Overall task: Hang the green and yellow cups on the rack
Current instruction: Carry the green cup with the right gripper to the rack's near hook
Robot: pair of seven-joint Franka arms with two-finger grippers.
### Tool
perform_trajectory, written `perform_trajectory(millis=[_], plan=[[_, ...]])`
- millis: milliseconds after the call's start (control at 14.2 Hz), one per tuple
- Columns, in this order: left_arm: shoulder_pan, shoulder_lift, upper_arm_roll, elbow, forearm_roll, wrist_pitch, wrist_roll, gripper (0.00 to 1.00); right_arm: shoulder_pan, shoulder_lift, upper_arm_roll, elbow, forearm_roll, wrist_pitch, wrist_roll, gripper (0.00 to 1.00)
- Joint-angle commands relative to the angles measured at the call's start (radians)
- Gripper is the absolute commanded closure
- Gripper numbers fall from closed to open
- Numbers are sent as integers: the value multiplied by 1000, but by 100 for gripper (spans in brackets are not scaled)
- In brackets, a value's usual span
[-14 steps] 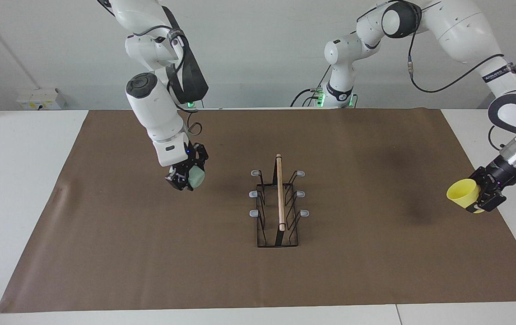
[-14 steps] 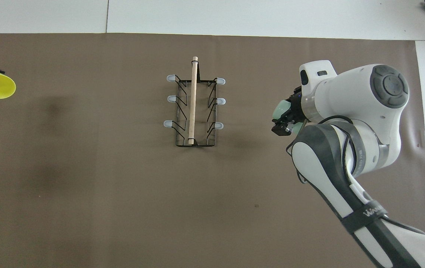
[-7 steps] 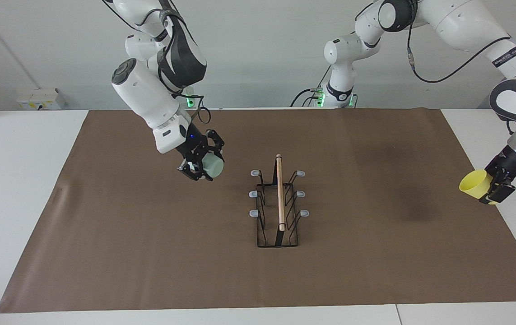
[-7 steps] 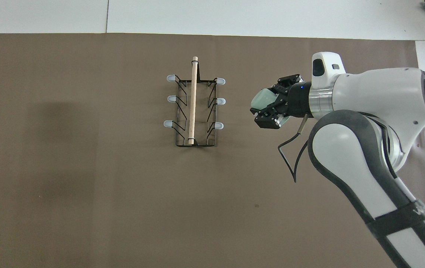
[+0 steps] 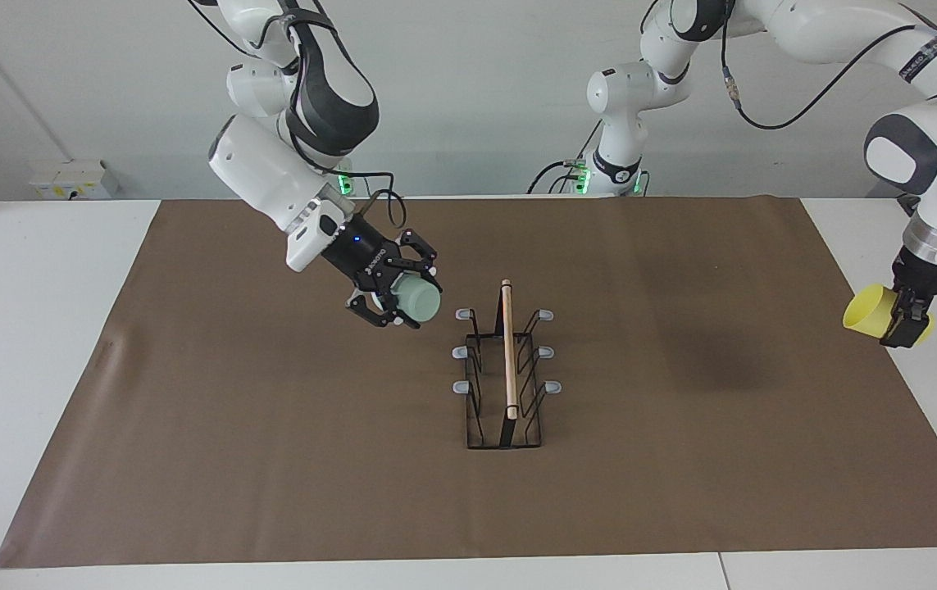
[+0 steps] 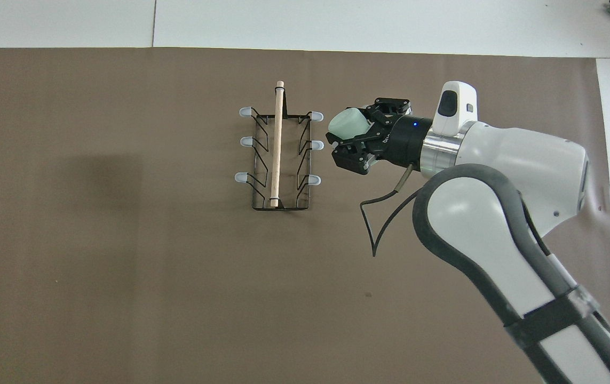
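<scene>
The right hand [image 5: 397,299] is seen raised over the brown mat [image 5: 271,459] toward the right arm's end of the bench [image 5: 42,344], just beside the rack and apart from it, and it is closed around the green cup [image 5: 417,300], which is held on its side with one end turned toward the rack. The rack [image 5: 506,369] is set upright at the middle of the mat, its wooden rod [image 5: 507,348] running along its top and three grey-tipped prongs [image 5: 463,314] standing out on each side; no cup is hung on any of them. In the overhead view the green cup [image 6: 348,124] is shown level with the prongs farthest from the robots on the side facing the right arm. The left hand [image 5: 907,321] is held up over the mat's edge at the left arm's end of the bench, well apart from the rack, and is clamped on the yellow cup [image 5: 868,310], which is tipped on its side.
</scene>
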Motion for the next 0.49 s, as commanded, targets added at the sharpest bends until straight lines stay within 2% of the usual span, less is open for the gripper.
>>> perform_trajectory(millis=[0, 281, 421], plan=[[-67, -22, 9, -11, 129, -54, -132, 100, 94, 12, 3, -39, 148, 172, -54, 100], [-123, -40, 5, -37, 241, -95, -232, 100, 167, 81, 3, -30, 263, 301, -161, 100], [-162, -55, 5, -55, 314, -132, -304, 100, 175, 103, 3, -22, 350, 317, -262, 100]])
